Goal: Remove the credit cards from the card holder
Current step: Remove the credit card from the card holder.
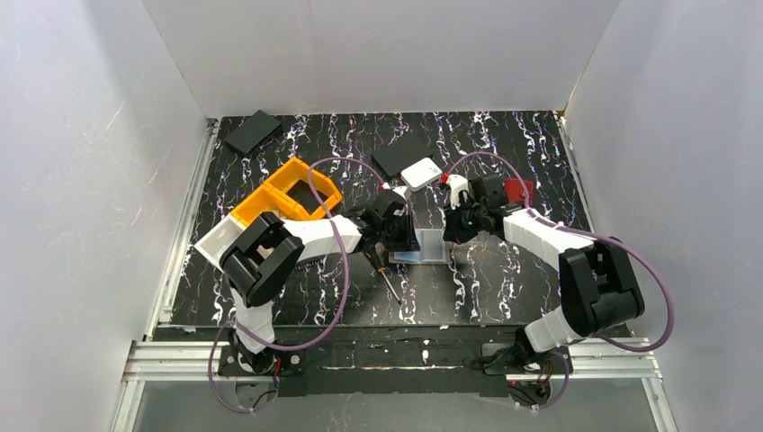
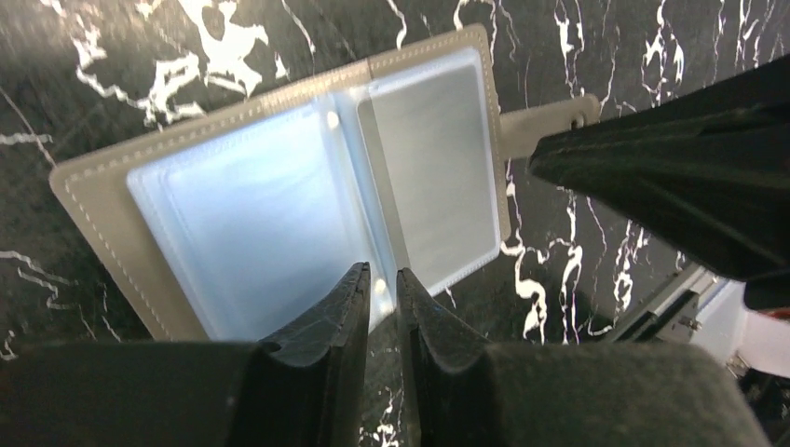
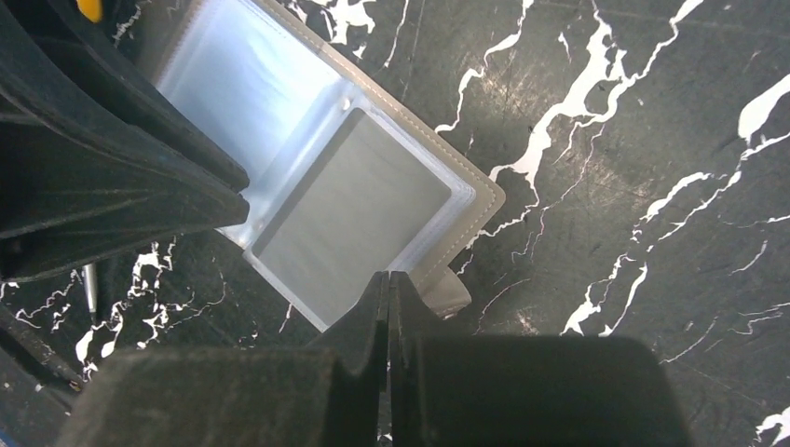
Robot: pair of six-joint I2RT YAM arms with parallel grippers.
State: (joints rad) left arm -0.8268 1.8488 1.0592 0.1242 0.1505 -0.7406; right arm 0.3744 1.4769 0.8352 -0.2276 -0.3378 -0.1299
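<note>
Card holder (image 1: 432, 245) lies opened flat on the marble-pattern bench (image 1: 504, 288), mid-bench between the two arms, pale sleeves facing up. Taupe stitched border, snap tab (image 2: 545, 121) sticking out past one short edge.

Credit cards (image 2: 438, 168) are in the sleeves. The grey one sits in the tab-side pocket, seen more clearly from the right wrist (image 3: 349, 205). The other pocket reads pale blue. Glare washes out both faces, so any print or logo is unreadable.

Left pincer (image 2: 382, 279): nearly closed with a thin slit left, tips at the holder's long edge right by the fold. A bit of sleeve edge might be in the slit, can't tell from this angle.

Right pincer (image 3: 388, 284): fingers pressed fully together, tips down at the holder's edge just beside the snap tab.

Around it: screwdriver (image 1: 389, 279) just left of the holder, orange bin (image 1: 288, 184) further left, white square box (image 1: 420, 173) behind.
</note>
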